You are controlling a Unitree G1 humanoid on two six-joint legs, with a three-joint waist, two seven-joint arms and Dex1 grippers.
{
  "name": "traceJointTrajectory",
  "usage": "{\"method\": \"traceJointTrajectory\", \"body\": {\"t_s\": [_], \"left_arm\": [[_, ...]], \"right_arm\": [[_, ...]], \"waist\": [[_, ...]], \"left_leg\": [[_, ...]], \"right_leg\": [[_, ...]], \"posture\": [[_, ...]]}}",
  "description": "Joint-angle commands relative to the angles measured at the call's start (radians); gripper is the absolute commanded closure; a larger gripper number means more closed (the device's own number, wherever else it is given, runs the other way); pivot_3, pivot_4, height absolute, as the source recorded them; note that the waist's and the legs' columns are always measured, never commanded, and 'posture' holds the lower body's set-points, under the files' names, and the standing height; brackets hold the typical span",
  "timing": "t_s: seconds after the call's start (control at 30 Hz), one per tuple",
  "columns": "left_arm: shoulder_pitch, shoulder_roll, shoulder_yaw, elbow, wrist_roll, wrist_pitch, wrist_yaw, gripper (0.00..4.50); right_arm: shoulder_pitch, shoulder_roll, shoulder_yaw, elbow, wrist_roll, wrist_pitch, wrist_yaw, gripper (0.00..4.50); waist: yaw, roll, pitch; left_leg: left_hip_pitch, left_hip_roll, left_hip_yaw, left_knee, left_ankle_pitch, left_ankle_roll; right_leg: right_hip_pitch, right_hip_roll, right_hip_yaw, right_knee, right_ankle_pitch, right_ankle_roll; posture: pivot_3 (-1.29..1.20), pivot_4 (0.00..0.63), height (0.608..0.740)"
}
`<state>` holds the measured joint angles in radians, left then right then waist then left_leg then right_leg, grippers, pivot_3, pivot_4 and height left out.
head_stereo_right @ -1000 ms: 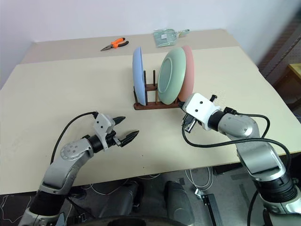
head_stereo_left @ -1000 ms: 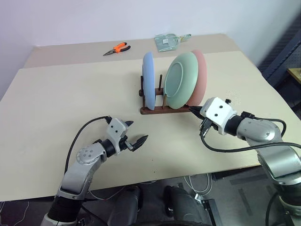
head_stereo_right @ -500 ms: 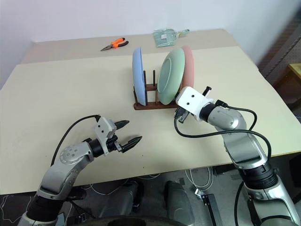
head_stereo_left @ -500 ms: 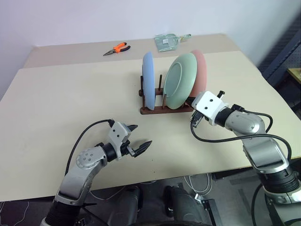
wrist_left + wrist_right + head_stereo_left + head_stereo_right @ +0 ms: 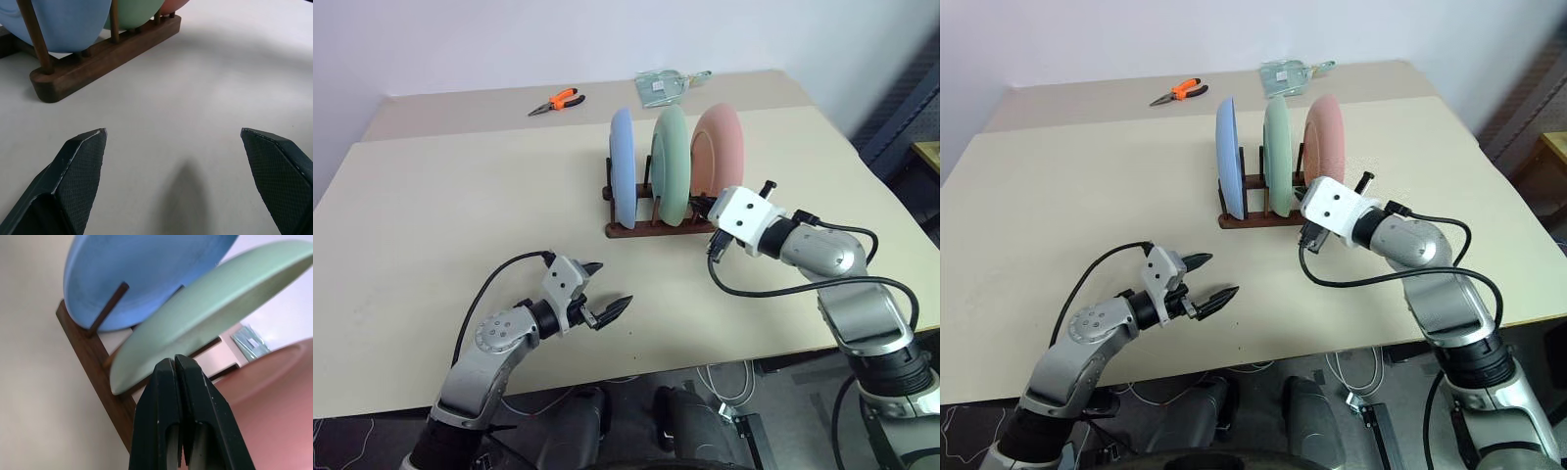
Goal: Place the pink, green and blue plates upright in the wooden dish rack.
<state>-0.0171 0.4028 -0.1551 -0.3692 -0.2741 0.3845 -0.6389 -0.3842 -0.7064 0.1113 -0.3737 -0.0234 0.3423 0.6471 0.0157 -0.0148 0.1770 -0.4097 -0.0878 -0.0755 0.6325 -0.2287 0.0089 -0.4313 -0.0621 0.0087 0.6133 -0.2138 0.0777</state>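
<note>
Standing upright in the small dark brown wooden dish rack (image 5: pixel 656 227), just above the centre of the left eye frame, are three round matte plastic plates: the light blue plate (image 5: pixel 623 178) at the rack's left end, the pale mint green plate (image 5: pixel 670 177) in the middle, and the salmon pink plate (image 5: pixel 719 152) at the right end. The blue and green plates are seen nearly edge-on; the pink plate is turned so that its underside shows. The rack rests on a broad beige table (image 5: pixel 460 215).

The right gripper (image 5: pixel 175 363), its two black fingers pressed together and holding nothing, sits at centre right of the frame just beside the rack's right end; in the right wrist view its closed tips lie at the gap between the green rim and the pink plate. Contact with either plate cannot be told.

The left gripper (image 5: pixel 607 302), in the lower left of the frame, has its fingers spread wide and empty above bare table, well apart from the rack.

At the upper edge of the frame lie orange-handled pliers (image 5: pixel 557 100) and a clear plastic packet (image 5: pixel 664 85).
</note>
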Motion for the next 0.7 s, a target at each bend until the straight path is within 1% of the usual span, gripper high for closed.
{"method": "traceJointTrajectory", "body": {"t_s": [0.03,0.17,0.27,0.37,0.47,0.7], "left_arm": [[0.003,0.011,0.007,-0.03,-0.003,-0.009,-0.004,0.0],[0.002,0.034,0.051,0.005,0.003,-0.024,0.003,0.0],[0.008,0.06,0.116,0.045,0.009,-0.051,0.017,0.0],[0.018,0.093,0.19,0.101,0.036,-0.091,0.049,0.0],[0.038,0.121,0.259,0.15,0.055,-0.127,0.075,0.0],[0.107,0.126,0.29,0.112,0.064,-0.139,0.098,0.0]], "right_arm": [[0.072,-0.058,-0.119,-0.065,0.088,0.004,0.078,4.44],[0.231,-0.076,-0.264,-0.107,0.237,0.058,0.158,4.44],[0.295,-0.047,-0.345,-0.049,0.258,0.034,0.125,4.44],[0.312,-0.006,-0.401,0.045,0.273,0.013,0.078,4.44],[0.305,0.033,-0.416,0.165,0.269,-0.035,0.053,4.44],[0.256,0.057,-0.367,0.347,0.249,-0.142,0.07,4.44]], "waist": [[0.002,0.0,0.0],[0.0,0.0,0.0],[-0.005,0.001,0.0],[-0.004,0.001,0.0],[-0.002,0.002,0.0],[-0.002,0.003,0.0]], "left_leg": [[0.0,0.0,0.0,0.0,0.0,0.0],[0.0,0.0,-0.001,0.0,0.0,0.0],[0.001,0.0,0.0,0.0,0.0,0.0],[0.002,0.0,0.0,0.0,0.0,0.0],[0.002,0.001,0.0,0.0,0.0,0.0],[0.002,0.0,0.0,0.0,0.0,0.0]], "right_leg": [[0.0,0.0,0.0,0.0,0.0,0.0],[0.001,0.0,-0.001,0.0,0.0,0.0],[0.001,0.0,0.0,0.0,0.0,0.0],[0.001,0.0,0.0,0.001,0.0,0.0],[0.002,0.0,0.0,0.0,0.0,0.0],[0.002,-0.001,0.0,0.0,0.0,0.0]], "posture": [[0.0,0.15,0.729],[0.0,0.15,0.729],[0.0,0.15,0.729],[0.0,0.15,0.729],[0.0,0.15,0.729],[0.0,0.15,0.729]]}}
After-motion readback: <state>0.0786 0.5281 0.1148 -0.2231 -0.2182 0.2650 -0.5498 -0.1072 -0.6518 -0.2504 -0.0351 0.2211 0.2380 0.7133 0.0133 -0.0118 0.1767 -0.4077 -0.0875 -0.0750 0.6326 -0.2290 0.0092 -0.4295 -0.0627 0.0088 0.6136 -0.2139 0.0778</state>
